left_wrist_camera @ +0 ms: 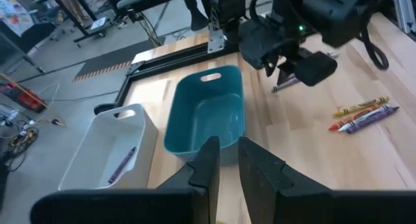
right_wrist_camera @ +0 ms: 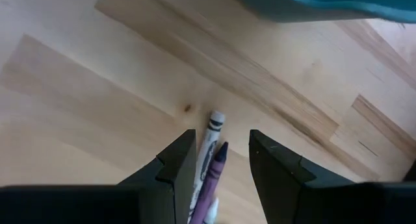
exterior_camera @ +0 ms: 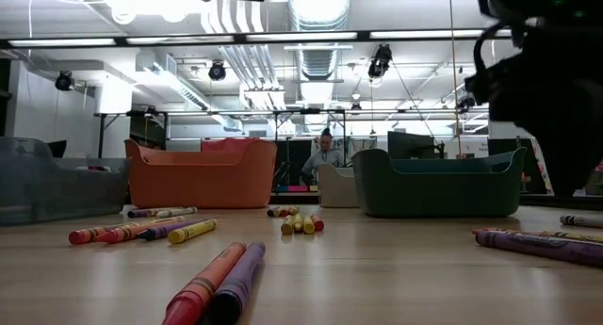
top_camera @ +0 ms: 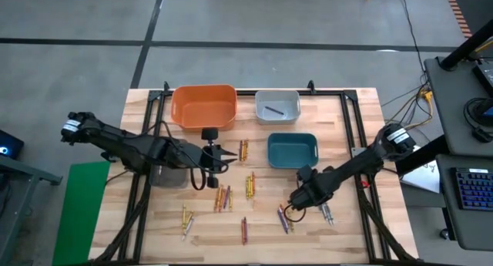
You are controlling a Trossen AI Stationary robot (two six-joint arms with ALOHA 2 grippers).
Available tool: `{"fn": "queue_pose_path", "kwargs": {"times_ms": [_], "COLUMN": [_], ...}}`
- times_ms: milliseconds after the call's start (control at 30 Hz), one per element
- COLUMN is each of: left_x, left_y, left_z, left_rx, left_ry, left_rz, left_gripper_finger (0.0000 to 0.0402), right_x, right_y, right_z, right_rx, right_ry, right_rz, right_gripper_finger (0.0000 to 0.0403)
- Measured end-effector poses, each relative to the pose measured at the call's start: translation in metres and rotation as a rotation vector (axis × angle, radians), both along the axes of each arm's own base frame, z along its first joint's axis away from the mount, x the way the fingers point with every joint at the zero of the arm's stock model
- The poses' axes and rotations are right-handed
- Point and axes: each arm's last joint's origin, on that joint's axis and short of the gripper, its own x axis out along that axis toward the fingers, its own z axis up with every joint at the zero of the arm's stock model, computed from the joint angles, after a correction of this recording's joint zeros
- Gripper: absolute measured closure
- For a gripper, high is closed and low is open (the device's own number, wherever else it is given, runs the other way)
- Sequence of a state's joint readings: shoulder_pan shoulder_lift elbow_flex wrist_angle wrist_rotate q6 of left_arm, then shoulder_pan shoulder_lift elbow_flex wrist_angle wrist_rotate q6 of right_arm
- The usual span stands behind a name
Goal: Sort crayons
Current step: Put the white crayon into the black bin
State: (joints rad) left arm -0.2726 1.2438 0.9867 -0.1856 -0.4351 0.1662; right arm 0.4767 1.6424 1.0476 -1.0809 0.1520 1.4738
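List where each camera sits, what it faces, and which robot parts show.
High: overhead, straight down on the table; both arms show.
Low: table height, looking across crayons at the orange bin; a dark arm at right.
Left wrist: left gripper faces the teal bin, also seen from above.
Right wrist: right gripper, jaws open, over a purple crayon.

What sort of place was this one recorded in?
Likely a robotics lab or workshop: exposed ceiling ducts and strip lights, a concrete floor around the wooden table, and a desk with a keyboard beside it.
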Motion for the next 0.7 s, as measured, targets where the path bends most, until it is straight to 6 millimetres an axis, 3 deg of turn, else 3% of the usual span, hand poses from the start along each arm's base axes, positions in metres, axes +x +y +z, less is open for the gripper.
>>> {"fn": "queue_pose_path", "kwargs": {"times_ms": [700], "left_x": [-0.001], "left_y": [0.003], "left_z": [0.002], "left_rx": [0.009], "left_ry": [-0.003], "left_rz": [0.011], "left_gripper_finger": [0.0362], "right_x": [0.011], "right_y": [-0.002], "right_z": [-0.023], "right_rx": [0.021], "right_ry": [0.033], "right_rz": [0.042], "right_gripper_finger": [0.0273]}}
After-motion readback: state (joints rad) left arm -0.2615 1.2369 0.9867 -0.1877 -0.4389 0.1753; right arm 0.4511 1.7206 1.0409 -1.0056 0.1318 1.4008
